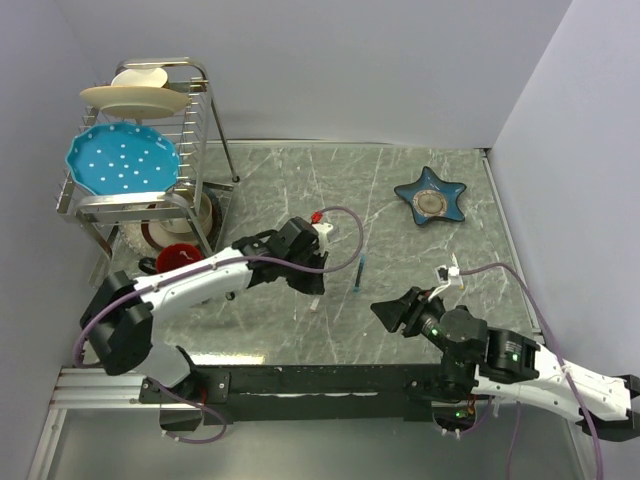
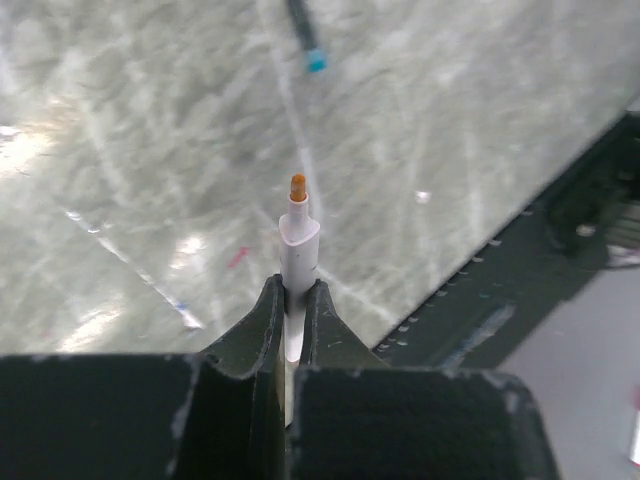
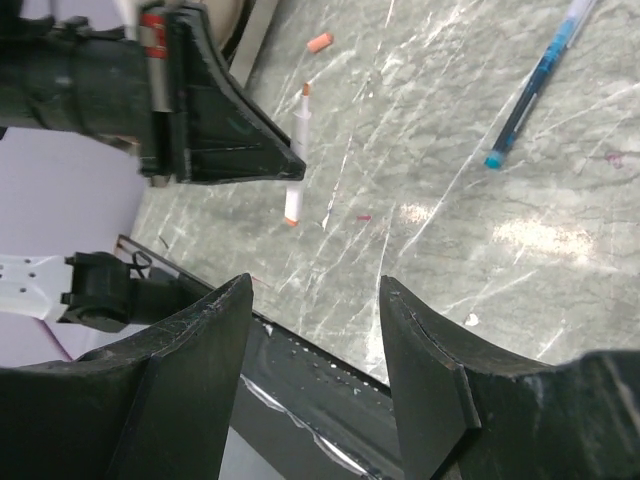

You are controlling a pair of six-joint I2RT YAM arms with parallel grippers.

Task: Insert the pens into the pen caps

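My left gripper [image 2: 293,290] is shut on a white-barrelled pen [image 2: 299,232] whose orange tip points away from the jaws, toward the back. In the right wrist view the same left gripper [image 3: 285,160] holds that pen [image 3: 298,150] nearer level than upright, well above the table. A small orange pen cap [image 3: 320,42] lies on the table just beyond it. A blue pen [image 3: 528,92] lies flat to the right, and shows again from above [image 1: 358,275]. My right gripper [image 3: 315,285] stands open and empty near the table's front edge [image 1: 380,311].
A dish rack [image 1: 200,130] with a blue plate [image 1: 122,158] and a cream plate stands at the back left. A blue star-shaped dish [image 1: 431,197] sits at the back right. The black mounting rail [image 1: 300,382] runs along the near edge.
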